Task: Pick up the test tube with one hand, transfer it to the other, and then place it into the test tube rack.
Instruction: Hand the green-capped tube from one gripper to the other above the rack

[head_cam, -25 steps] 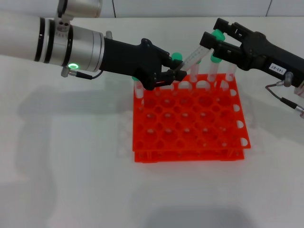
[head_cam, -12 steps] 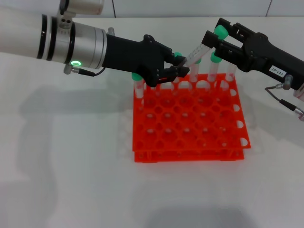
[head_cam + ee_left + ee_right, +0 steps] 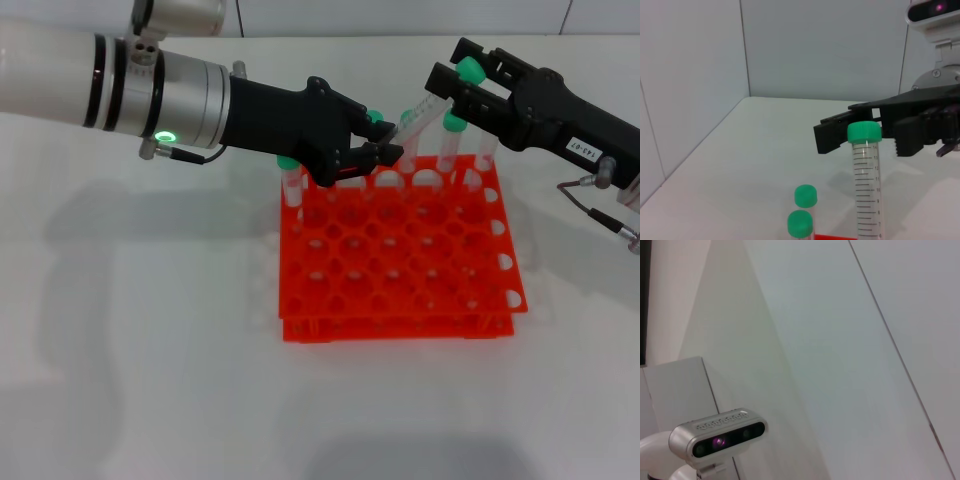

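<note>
Two grippers meet over the rack's [image 3: 400,250] far edge: the left gripper [image 3: 385,152] pinches the tube's [image 3: 415,115] lower end, the right gripper's [image 3: 450,88] jaws flank its green cap, grip uncertain. Clear graduated plastic, it looks light, stiff and slick; hold just below the cap.

Bright, even overhead lighting. The white bench [image 3: 150,380] carries soft, diffuse shadows beneath the left arm [image 3: 110,80] and along its near edge. Focus is sharp throughout; no glare or visible edge distortion.
</note>
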Action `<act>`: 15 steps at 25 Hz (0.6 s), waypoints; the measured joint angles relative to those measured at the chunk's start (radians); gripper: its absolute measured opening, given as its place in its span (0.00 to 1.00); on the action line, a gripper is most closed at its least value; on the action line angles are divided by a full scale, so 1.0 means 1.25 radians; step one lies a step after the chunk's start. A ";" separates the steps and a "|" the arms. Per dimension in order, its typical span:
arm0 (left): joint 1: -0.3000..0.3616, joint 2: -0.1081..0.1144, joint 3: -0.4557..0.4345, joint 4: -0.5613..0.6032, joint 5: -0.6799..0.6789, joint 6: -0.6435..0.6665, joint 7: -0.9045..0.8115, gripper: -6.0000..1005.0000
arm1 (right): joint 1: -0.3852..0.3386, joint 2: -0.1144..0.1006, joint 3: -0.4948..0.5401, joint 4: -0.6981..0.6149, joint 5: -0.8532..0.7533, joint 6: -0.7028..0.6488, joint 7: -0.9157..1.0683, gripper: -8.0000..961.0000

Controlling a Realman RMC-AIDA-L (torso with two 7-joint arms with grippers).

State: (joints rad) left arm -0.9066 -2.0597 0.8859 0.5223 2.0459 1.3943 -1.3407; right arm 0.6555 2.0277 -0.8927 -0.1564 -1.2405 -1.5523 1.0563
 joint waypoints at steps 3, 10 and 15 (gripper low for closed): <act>0.000 0.000 0.000 0.000 0.000 0.000 0.000 0.23 | -0.001 0.000 0.000 0.000 -0.001 0.000 0.000 0.71; 0.000 -0.002 0.002 0.001 0.000 0.000 0.000 0.23 | -0.004 0.000 0.000 0.000 0.000 -0.002 0.000 0.45; 0.000 -0.003 0.002 0.001 0.000 0.001 0.000 0.23 | -0.004 0.000 0.000 0.000 -0.002 -0.004 0.000 0.35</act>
State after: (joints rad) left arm -0.9066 -2.0631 0.8886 0.5231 2.0463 1.3954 -1.3405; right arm 0.6506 2.0277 -0.8928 -0.1564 -1.2428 -1.5577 1.0557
